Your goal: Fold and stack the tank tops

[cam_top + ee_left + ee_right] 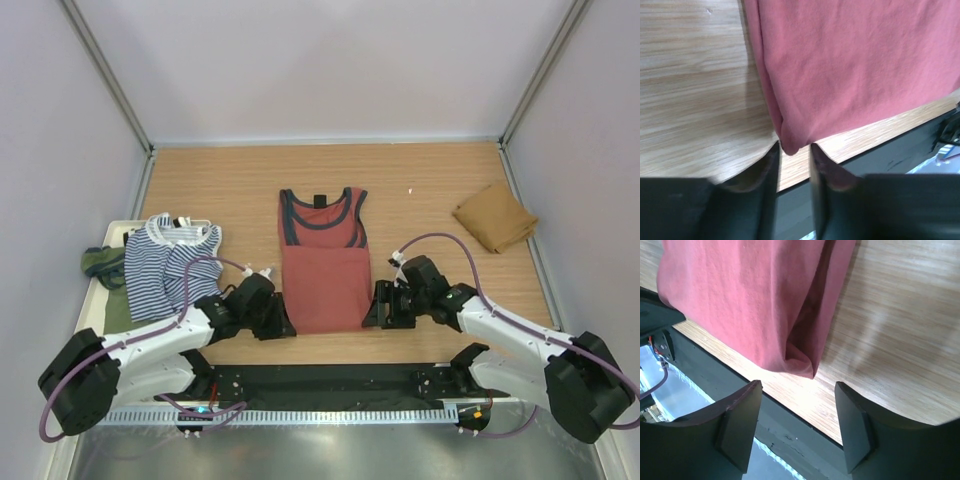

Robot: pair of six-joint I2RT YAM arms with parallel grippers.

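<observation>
The left tool [793,150] has its two dark fingers [765,185] standing slightly parted, and the near left corner of the rust-red tank top [855,65] sits right at the mouth of the narrow gap between their tips, not visibly pinched. The cloth lies flat and doubled along its left edge, with bare wood of the tabletop [690,90] to its left. A thin band of wood and then a dark edge strip [900,155] run along its near side.
</observation>
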